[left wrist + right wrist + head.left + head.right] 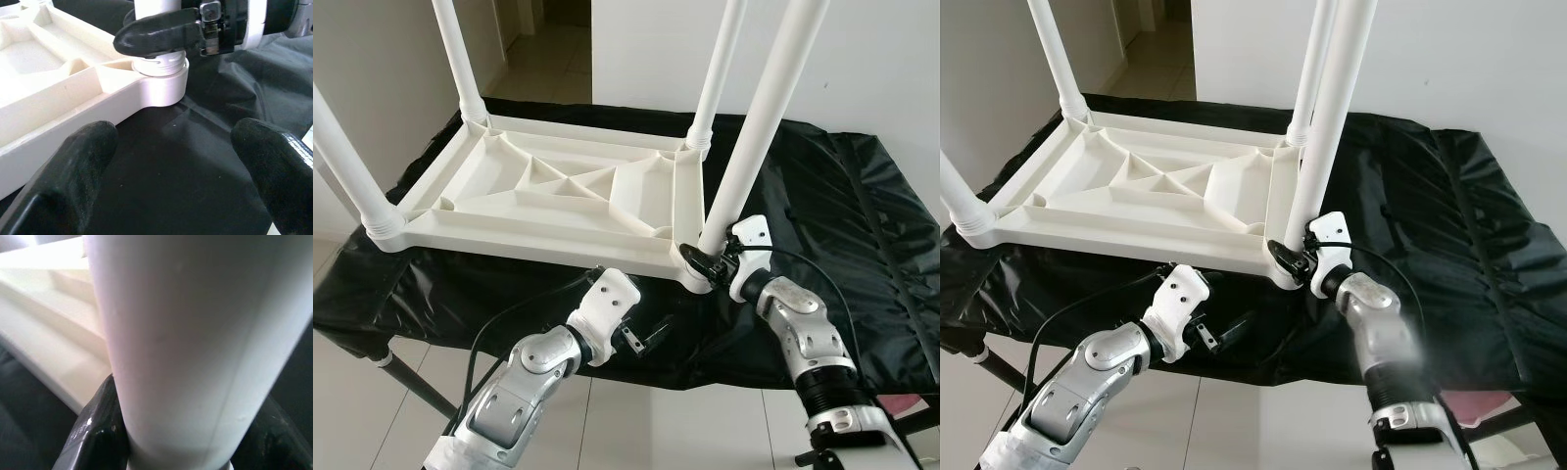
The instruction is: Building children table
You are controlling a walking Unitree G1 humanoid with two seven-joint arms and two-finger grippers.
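Clamping my right gripper [707,257] round the near table leg [759,127]; left gripper [644,340] hangs open over the black-draped bench [842,206], tiled floor [636,426] beneath.

One white tabletop [558,196], upside down; four white legs [759,127]; one black cloth [842,235]; two claws [705,257].

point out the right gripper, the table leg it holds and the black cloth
right gripper [707,257], left eye view, midway between its fingertips at the leg's base
table leg [766,108], left eye view, mid shaft
black cloth [842,211], left eye view, bare patch right of the tabletop
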